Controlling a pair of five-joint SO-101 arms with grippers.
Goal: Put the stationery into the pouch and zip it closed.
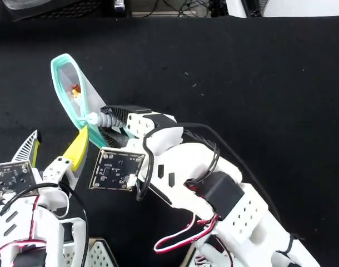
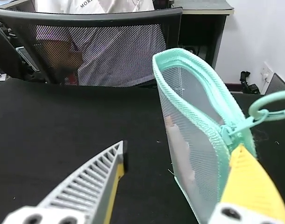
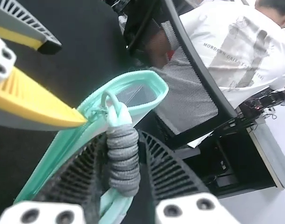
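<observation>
While the pouch [image 1: 58, 86] is hanging from the right gripper above the black table [image 1: 242, 83], its mint rim is curving round in a loop and its mouth is appearing to gape at the end far from the arms. Small orange and yellow pieces of stationery [image 1: 75, 90] are showing inside it through the mesh wall, though what kind they are cannot be told. At the near end of the pouch, the right gripper [image 1: 109, 122] is reaching in from the side and is clamping its two black fingers on the grey ribbed zip pull [image 3: 123, 158], which is lying lengthwise between them and hanging from a mint ring [image 3: 110, 100] on the zip. The slider [image 2: 225, 134] is sitting at that same near end of the rim. Close beside it, the left gripper [image 1: 59, 132] is holding its fingers spread wide apart with nothing between them. Its yellow finger [image 1: 76, 147] is pointing up at the pouch's near end with its tip touching, or all but touching, the rim just by the slider, while its grey ribbed finger [image 1: 25, 147] is standing well off to the side over bare table. Beyond the table's far edge, a black mesh chair back [image 2: 100, 51] is standing in the left wrist view.
</observation>
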